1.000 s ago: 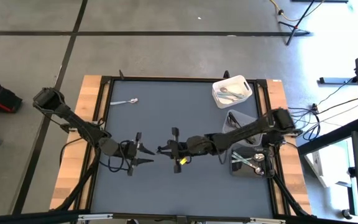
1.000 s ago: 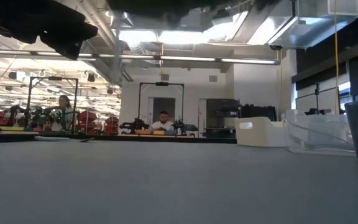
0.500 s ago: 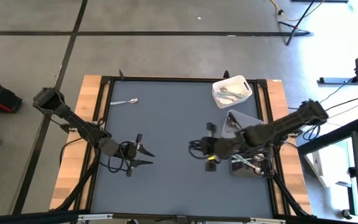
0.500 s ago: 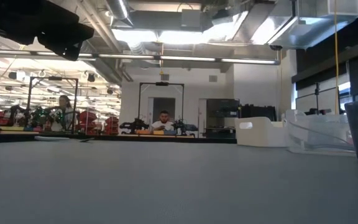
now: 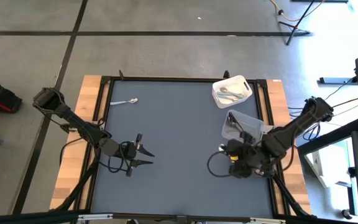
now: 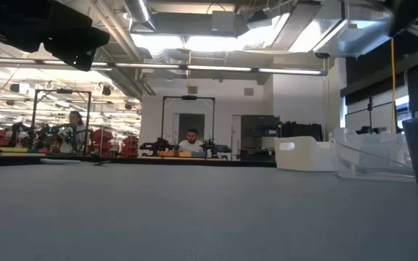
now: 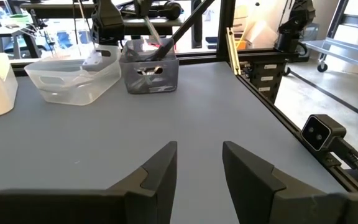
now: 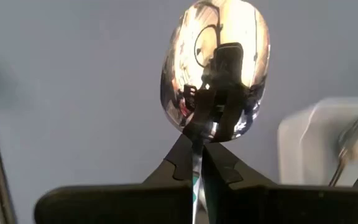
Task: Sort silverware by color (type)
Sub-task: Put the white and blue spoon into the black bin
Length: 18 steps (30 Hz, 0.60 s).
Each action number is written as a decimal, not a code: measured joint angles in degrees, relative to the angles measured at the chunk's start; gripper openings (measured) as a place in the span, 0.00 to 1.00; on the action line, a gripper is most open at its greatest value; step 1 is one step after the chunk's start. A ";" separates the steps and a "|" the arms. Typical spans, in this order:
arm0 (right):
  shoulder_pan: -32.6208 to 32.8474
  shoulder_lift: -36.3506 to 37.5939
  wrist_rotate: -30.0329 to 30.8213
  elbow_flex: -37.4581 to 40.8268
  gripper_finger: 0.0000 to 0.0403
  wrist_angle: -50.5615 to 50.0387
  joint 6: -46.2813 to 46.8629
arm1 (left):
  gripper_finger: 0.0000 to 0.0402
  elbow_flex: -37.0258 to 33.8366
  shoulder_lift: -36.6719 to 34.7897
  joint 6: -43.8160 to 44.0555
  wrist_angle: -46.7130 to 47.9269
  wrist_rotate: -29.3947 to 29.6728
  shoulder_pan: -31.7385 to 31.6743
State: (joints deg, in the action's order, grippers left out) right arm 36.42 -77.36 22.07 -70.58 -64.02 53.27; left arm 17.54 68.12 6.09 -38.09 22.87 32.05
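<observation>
My right gripper (image 5: 226,152) hovers near the table's right side, beside the clear bin (image 5: 241,124) and the dark bin (image 5: 260,169). It is shut on a shiny silver spoon (image 8: 215,68), whose bowl shows at the top middle of the right wrist view. My left gripper (image 5: 148,155) waits open over the table's left half, its fingers (image 7: 160,171) apart with nothing between them. Another silver spoon (image 5: 129,101) lies flat on the mat near the far left corner. The white bin (image 5: 232,91) holds more spoons. My right gripper pinches the silver spoon by its thin handle, just behind the bowl (image 8: 199,144), between its two fingertips (image 8: 179,165). The spoon lies along the fingers, and its bowl sticks out past them. It is lifted clear above the grey mat.
The white, clear and dark bins stand in a row along the table's right edge, seen also in the left wrist view as the clear bin (image 7: 73,81) and dark bin (image 7: 149,74). Wide grey mat (image 5: 179,124) lies between the two arms. People sit far behind the table (image 6: 189,141).
My right gripper has travelled from the table's middle toward its right edge, ending beside the clear and dark bins, and it has stayed shut on the silver spoon. The spoon has moved with it.
</observation>
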 joint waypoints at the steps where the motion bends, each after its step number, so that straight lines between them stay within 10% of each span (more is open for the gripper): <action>1: 0.88 -0.02 -0.78 0.59 0.01 -0.60 2.07 | 0.31 0.00 0.00 0.00 0.00 0.00 0.00; 18: 7.83 -0.13 -13.14 19.26 0.01 0.02 24.26 | 0.31 0.00 0.00 -0.02 -0.02 -0.02 0.00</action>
State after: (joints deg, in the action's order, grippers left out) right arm 44.25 -77.49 8.94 -51.32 -64.00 77.53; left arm 17.54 68.12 6.07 -38.11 22.85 32.05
